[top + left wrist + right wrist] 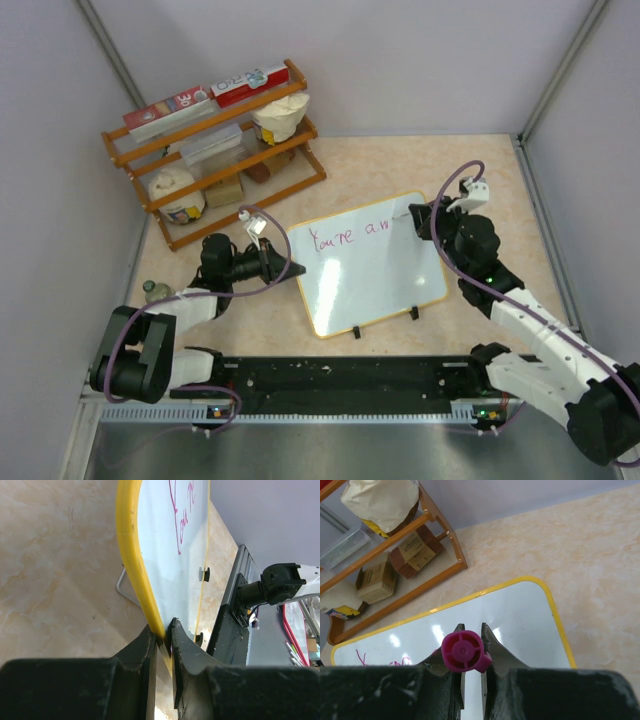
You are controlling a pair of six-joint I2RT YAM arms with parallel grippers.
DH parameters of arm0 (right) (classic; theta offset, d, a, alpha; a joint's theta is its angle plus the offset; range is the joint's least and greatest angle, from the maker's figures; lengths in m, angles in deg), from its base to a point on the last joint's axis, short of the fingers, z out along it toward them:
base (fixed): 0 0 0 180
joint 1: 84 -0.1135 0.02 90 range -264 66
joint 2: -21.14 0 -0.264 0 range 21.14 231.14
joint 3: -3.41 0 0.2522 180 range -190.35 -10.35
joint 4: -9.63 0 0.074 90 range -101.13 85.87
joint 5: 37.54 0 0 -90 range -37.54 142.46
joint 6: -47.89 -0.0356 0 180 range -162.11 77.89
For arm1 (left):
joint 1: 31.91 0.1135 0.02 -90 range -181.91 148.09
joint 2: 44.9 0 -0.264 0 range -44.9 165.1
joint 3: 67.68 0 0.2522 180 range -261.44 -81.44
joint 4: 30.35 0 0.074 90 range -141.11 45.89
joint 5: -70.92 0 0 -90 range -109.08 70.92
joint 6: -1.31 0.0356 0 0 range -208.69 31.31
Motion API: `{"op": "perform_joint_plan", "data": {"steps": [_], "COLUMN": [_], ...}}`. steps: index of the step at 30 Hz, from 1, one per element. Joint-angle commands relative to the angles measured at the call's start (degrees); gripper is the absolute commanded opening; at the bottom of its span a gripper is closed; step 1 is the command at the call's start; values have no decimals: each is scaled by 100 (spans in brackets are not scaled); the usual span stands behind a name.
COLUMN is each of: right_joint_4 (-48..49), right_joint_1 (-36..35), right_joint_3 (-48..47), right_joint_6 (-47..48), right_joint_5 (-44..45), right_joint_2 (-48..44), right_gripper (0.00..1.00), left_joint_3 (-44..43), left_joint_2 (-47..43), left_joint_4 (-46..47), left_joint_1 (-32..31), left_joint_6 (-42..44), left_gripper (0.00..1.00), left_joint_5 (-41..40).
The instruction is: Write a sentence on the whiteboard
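Two sets of fingers are engaged with the whiteboard (370, 265), which is seen at centre frame on the surface (480, 170). The left fingers (135, 655) are clamped on its yellow rim (131, 555) at the left edge. The right fingers (495, 652) are closed around a magenta marker (463, 652), held over the board's upper right, where the line of writing (355, 237) ends.

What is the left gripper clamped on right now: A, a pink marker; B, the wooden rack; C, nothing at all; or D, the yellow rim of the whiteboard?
D: the left wrist view shows the left gripper pinching the yellow rim of the whiteboard; the pink marker sits in the right gripper.
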Motion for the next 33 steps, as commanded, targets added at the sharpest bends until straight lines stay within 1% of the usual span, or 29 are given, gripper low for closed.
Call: {"op": "perform_joint_plan", "data": {"steps": [1,13,26,33], "right_joint_4": [201,245,17,-63], "right_joint_1": [79,97,88,88], "right_joint_3": [-99,-28,156,306], "right_joint_6": [-15,-50,-24,-15], "right_joint_5": [-64,-239,-389,-328], "right_joint_2": [125,248,81,-42], "right_gripper": [0,0,0,0], "left_joint_3": [-27,-35,-35,-35], "left_joint_2": [-48,-31,-31,-31], "left_joint_4": [87,87,87,87], "left_joint_1": [-5,-5,-5,-5], "left_joint_6": [490,481,481,481], "left_gripper": [0,0,0,0], "left_joint_5": [-249,-249,-258,-258]}}
